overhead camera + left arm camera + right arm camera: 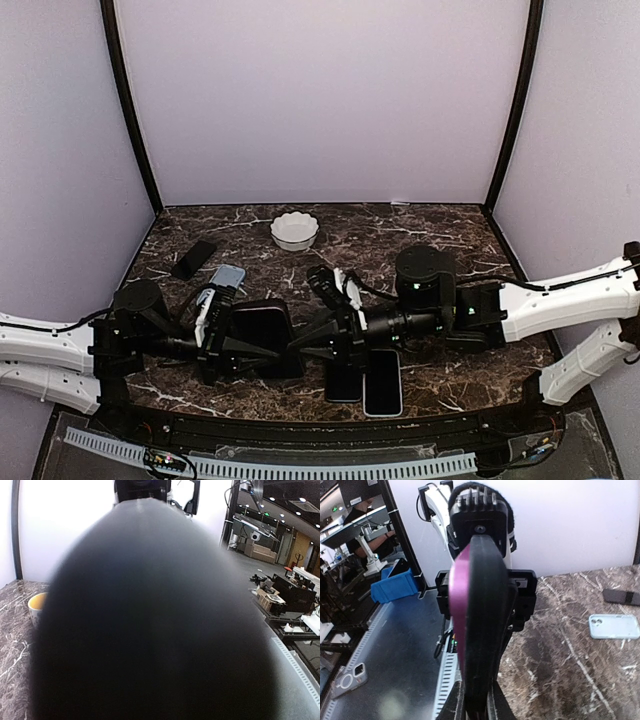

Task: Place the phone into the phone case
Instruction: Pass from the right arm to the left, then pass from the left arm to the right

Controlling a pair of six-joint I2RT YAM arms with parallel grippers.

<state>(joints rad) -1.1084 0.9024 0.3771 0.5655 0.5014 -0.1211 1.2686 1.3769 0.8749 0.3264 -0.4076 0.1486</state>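
A black phone case point(262, 335) is held on edge well above the table between both grippers. My left gripper point(238, 346) is shut on its left end. My right gripper point(312, 343) is shut on its right end. In the right wrist view the case point(487, 620) stands edge-on between my right gripper's point(477, 702) closed fingers, with a purple strip point(458, 605) along its left side, perhaps the phone. In the left wrist view a dark blur point(150, 630), the case up close, hides the left fingers.
A white bowl point(294, 230) sits at the back. A black phone point(193, 259) and a light blue case point(228, 275) lie at the left. A black phone point(343, 380) and a white-edged phone point(382, 382) lie near the front edge.
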